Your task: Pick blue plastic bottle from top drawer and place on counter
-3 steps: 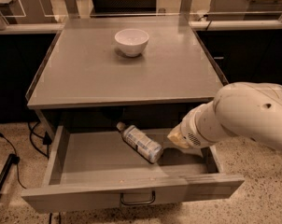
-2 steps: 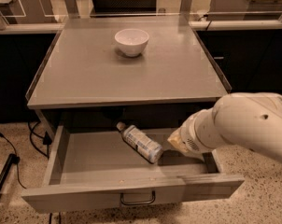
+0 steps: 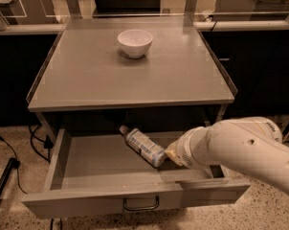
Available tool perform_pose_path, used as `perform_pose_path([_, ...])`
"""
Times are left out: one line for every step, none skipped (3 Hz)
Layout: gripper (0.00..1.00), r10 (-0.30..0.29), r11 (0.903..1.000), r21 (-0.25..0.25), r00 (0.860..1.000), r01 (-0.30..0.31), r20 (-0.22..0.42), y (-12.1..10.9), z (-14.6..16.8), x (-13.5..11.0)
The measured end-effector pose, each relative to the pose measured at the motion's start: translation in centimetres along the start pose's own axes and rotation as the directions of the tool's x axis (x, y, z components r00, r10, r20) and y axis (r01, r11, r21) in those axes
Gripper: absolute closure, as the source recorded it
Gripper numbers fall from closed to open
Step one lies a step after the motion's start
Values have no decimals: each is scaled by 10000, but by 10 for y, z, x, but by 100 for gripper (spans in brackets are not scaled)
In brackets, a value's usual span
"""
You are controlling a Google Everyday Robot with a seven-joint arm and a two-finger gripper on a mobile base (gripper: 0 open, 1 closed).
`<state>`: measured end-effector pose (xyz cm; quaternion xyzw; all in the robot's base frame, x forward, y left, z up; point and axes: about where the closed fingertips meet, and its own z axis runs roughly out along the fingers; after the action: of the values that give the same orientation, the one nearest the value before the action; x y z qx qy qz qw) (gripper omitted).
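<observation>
The blue plastic bottle (image 3: 143, 146) lies on its side in the open top drawer (image 3: 87, 164), cap pointing to the back left. My gripper (image 3: 172, 154) is inside the drawer at the bottle's bottom end, on its right, mostly hidden behind my white arm (image 3: 240, 150). The arm reaches in from the right over the drawer's front right corner. The counter (image 3: 135, 75) above the drawer is a flat grey top with low side rims.
A white bowl (image 3: 135, 42) stands on the counter near its back middle. The drawer's front panel (image 3: 77, 202) carries a small bar handle (image 3: 141, 205). Cables (image 3: 37, 138) hang left of the cabinet. Glass partitions (image 3: 20, 4) stand behind it.
My arm and gripper have moved left and a little down, closer to the bottle's bottom end. The bottle, drawer and bowl have not moved.
</observation>
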<state>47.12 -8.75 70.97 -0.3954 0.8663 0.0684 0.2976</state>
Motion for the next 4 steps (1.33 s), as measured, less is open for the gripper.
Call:
perform_pose_path([100,138,9996,-238,9996,-132,244,8,20,-3])
perform_pose_path([81,214,9987,-466,9990,-196,398,15,35,-8])
perform_pose_path([51,284,9975,-661,9982,-249,526,19,48,-12])
perform_pose_path([43,314,9971,-718,9978,-272,592,20,52,-14])
